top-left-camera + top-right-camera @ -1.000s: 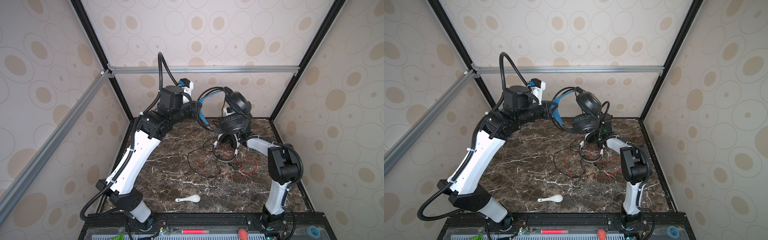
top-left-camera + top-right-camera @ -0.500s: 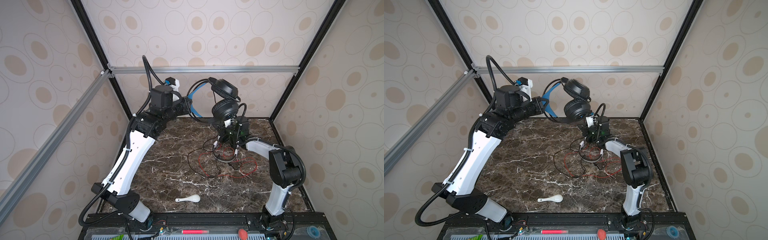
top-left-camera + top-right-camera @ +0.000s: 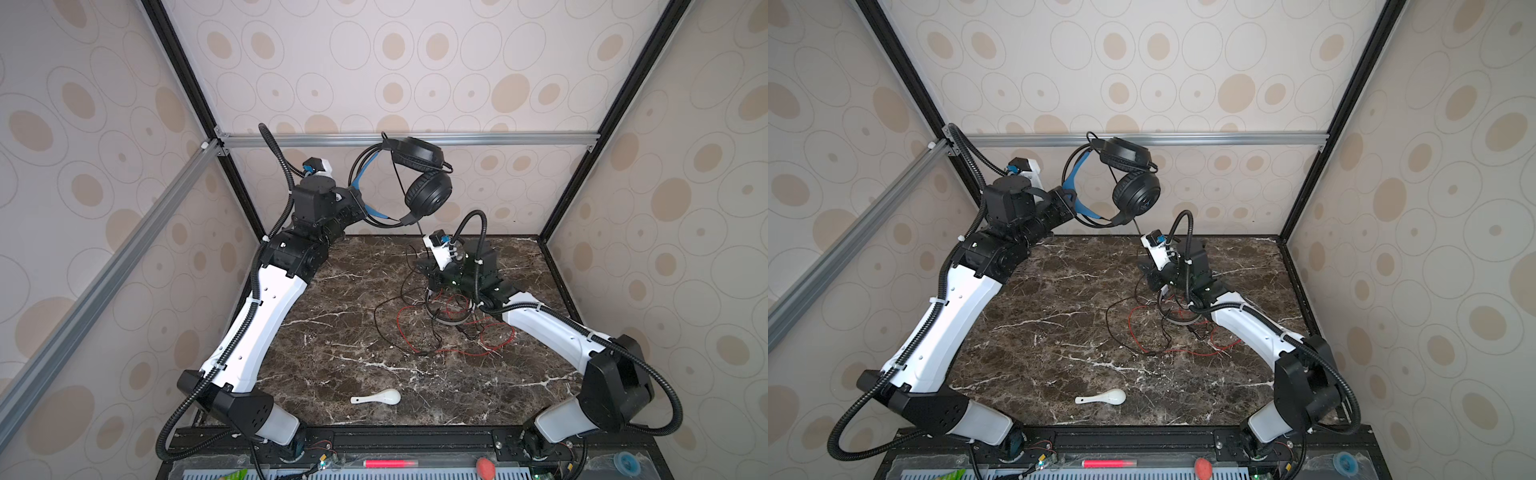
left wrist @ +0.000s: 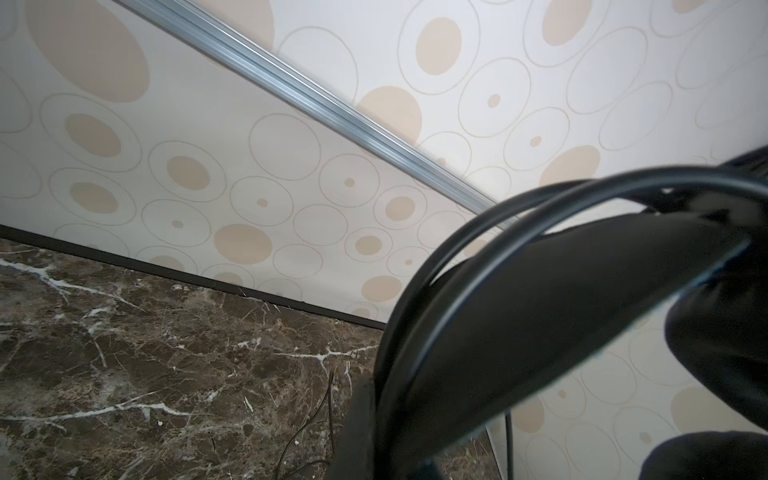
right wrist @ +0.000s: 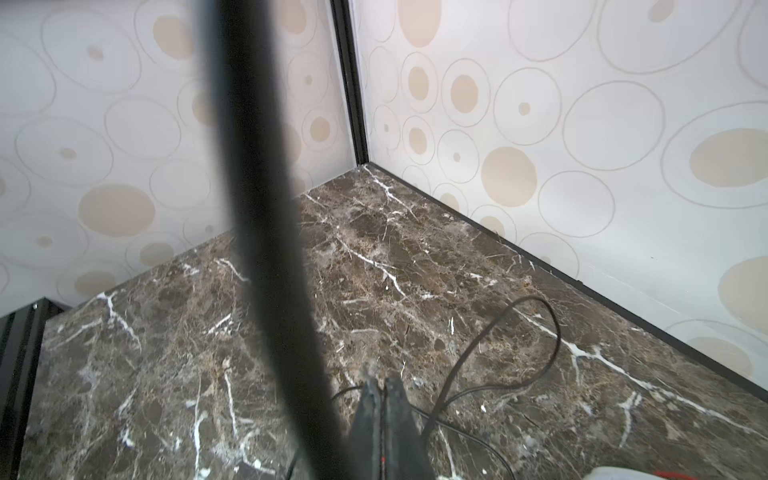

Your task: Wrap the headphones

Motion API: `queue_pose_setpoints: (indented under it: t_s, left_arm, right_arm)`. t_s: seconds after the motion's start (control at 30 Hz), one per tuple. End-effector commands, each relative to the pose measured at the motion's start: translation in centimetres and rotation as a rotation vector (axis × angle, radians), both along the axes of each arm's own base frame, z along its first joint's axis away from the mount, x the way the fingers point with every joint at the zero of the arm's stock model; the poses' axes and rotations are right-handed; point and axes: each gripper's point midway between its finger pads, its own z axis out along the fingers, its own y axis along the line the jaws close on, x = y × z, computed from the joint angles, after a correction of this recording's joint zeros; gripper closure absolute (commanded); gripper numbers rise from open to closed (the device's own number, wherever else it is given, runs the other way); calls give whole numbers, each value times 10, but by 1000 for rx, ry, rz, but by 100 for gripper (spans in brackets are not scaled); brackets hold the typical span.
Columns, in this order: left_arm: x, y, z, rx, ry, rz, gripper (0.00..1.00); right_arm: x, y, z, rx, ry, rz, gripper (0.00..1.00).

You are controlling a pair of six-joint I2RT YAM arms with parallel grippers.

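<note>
The black headphones (image 3: 428,191) (image 3: 1136,193) hang in the air at the back. My left gripper (image 3: 360,204) (image 3: 1070,200) is shut on their blue-lined headband (image 4: 540,311). Their thin black cord (image 3: 420,232) runs taut from the upper earcup down to my right gripper (image 3: 422,266) (image 3: 1147,270), low over the table. In the right wrist view that gripper (image 5: 380,386) is shut. The cord (image 5: 266,208) is a thick blur passing its fingers, and the closed fingertips stay in view. The white headphones (image 3: 451,320) lie under the right arm amid loops of red cord (image 3: 494,345).
A small white spoon (image 3: 380,398) (image 3: 1106,397) lies near the front edge of the marble table (image 3: 332,332). Loose black cord loops (image 3: 378,316) spread over the table's middle. Patterned walls and a metal rail (image 3: 498,137) close in the back.
The left arm swung the black headphones left and slightly higher, away from the right gripper. The right gripper closed.
</note>
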Motion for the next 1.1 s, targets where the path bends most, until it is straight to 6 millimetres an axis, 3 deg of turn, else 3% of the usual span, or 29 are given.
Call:
queue_pose_setpoints:
  t_s: [0.0, 0.23, 0.57, 0.8, 1.07]
  left_arm:
    - [11, 19, 28, -109, -97, 104, 100]
    - [28, 29, 20, -95, -102, 151, 100]
    - [37, 43, -9, -18, -68, 238, 100]
    - [39, 52, -48, 75, 29, 300, 100]
    - [27, 42, -70, 363, 98, 336, 100]
  right_arm:
    - [-15, -6, -17, -125, 18, -17, 100]
    - [-45, -6, -23, -262, -10, 2, 100]
    - [-77, -21, -23, -453, -81, 18, 100]
    - [-95, -13, 4, -501, -137, 68, 100]
    - [-85, -1, 41, -554, -193, 98, 100]
